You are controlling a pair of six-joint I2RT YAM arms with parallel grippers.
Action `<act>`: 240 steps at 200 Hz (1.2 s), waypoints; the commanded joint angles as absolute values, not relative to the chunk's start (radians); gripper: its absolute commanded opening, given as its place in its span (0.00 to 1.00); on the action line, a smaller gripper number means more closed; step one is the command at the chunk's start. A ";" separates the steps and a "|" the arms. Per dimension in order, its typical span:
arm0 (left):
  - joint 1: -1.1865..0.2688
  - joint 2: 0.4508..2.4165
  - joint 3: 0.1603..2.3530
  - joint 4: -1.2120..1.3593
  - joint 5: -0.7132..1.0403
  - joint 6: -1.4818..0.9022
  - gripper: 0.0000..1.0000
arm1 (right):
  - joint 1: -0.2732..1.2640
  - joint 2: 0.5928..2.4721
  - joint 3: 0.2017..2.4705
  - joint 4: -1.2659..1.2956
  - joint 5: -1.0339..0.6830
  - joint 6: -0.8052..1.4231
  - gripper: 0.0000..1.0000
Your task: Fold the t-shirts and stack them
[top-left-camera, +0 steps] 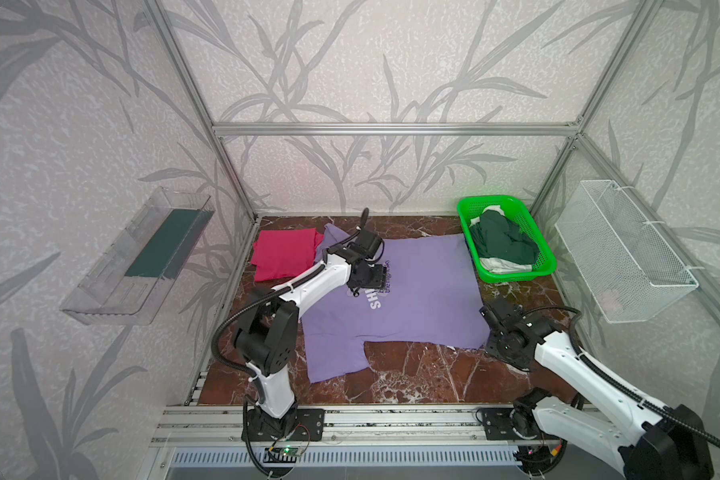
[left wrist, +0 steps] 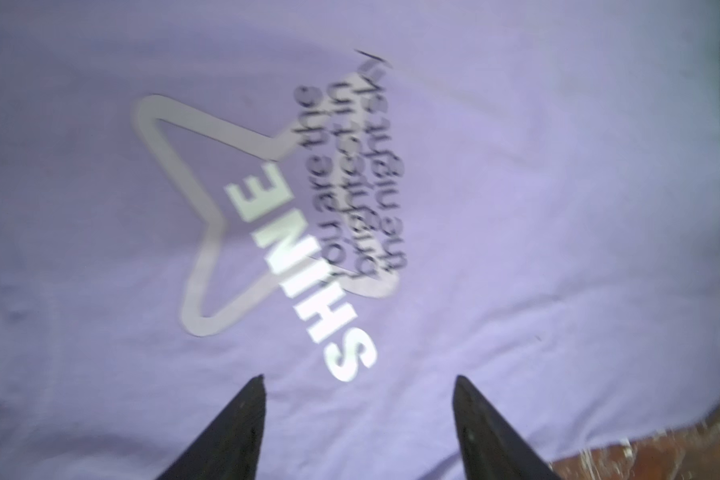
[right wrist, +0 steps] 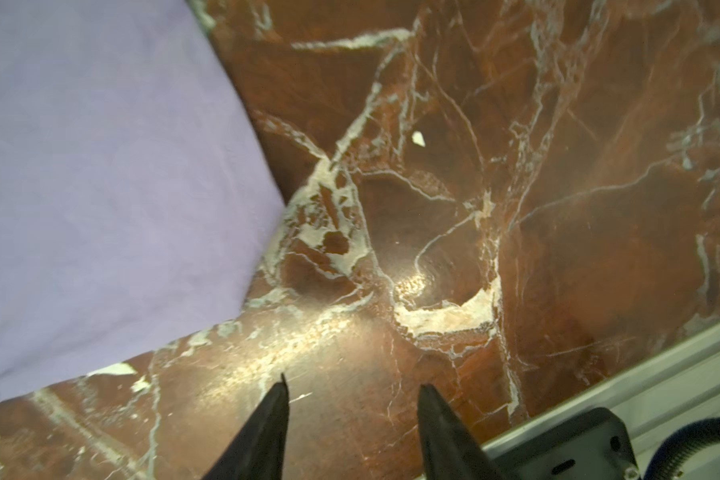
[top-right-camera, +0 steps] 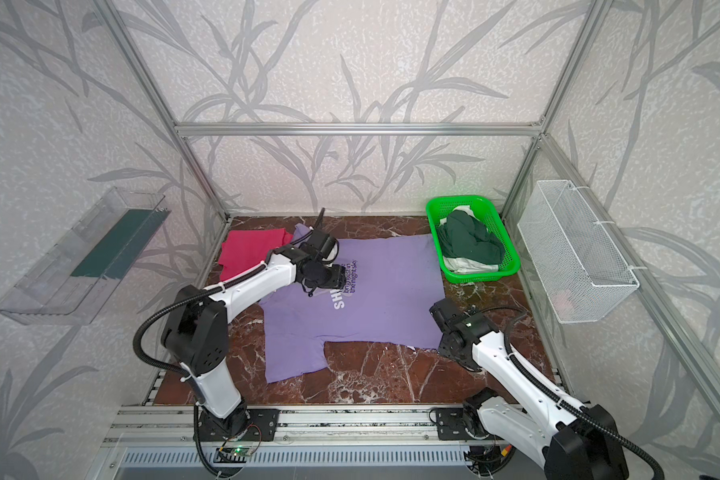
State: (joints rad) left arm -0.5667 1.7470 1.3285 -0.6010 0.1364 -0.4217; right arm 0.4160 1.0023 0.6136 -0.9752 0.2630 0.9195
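— Where is the left gripper (left wrist: pixel 359 378)?
— Over the chest of the purple t-shirt (left wrist: pixel 537 208), with its fingers spread apart and nothing between them. The white SHINE print (left wrist: pixel 300 266) lies just ahead of the tips; whether they touch the cloth I cannot tell
— And the right gripper (right wrist: pixel 353 380)?
— Also parted and empty, over the bare marbled surface (right wrist: pixel 558 208), just off the shirt's edge. In both top views it sits at about 4 o'clock from the shirt's middle
— How does the purple one lie?
— Spread flat, print up, across the centre of the surface, with the shoulders toward 9 o'clock, the hem toward 3 and one sleeve out at 7 o'clock
— The other shirts?
— A magenta t-shirt (top-left-camera: pixel 283 253) lies folded into a rough rectangle at 10 o'clock, just beside the purple sleeve there. At 2 o'clock stands a green basket (top-left-camera: pixel 551 266) holding a dark green garment (top-left-camera: pixel 504 241) on top of a white garment (top-left-camera: pixel 501 266); its near corner is just beside the purple hem
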 commanded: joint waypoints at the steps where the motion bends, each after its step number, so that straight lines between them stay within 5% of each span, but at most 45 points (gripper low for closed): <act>1: -0.659 1.652 1.174 -0.445 0.261 -0.407 0.79 | 0.376 1.015 0.592 -0.869 0.263 0.932 0.49; 14: -0.700 1.598 1.081 -0.344 0.325 -0.416 0.82 | 0.366 1.045 0.593 -0.828 0.248 0.908 0.49; 27: -0.733 1.565 1.012 -0.254 0.400 -0.408 0.99 | 0.360 1.083 0.593 -0.795 0.237 0.901 0.48; 125: -0.801 1.566 1.003 -0.303 0.359 -0.334 0.99 | 0.356 1.229 0.560 -0.553 0.207 0.862 0.42; 165: -0.802 1.559 0.998 -0.307 0.339 -0.349 0.99 | 0.351 1.283 0.561 -0.504 0.176 0.848 0.28; 201: -0.802 1.536 0.976 -0.310 0.321 -0.356 0.99 | 0.351 1.307 0.619 -0.553 0.148 0.832 0.04; 240: -0.803 1.511 0.940 -0.300 0.293 -0.366 0.99 | 0.359 1.304 0.750 -0.629 0.130 0.765 0.00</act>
